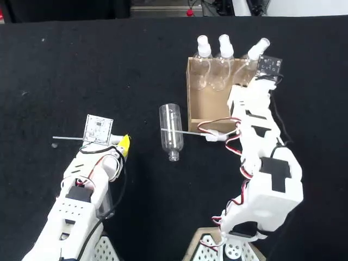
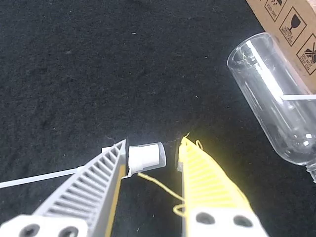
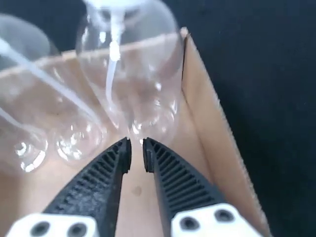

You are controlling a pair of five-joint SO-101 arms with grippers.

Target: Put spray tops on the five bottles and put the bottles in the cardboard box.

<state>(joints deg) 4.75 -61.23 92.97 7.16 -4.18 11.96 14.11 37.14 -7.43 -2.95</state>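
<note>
Over the box, beside three capped bottles resting inside, the right pincer hangs with its jaws all but together, holding nothing. Just beside the box a bare bottle lies on the table. A loose spray top sits at the box's corner, its tube laid across that bottle. Farther from the box, past the bare bottle, the left pincer stands apart around another spray top, which rests against one jaw, ungripped. The step in hand appears to be picking up this top. Next, the jaws must close on it, then carry its tube to the bare bottle's neck.
</note>
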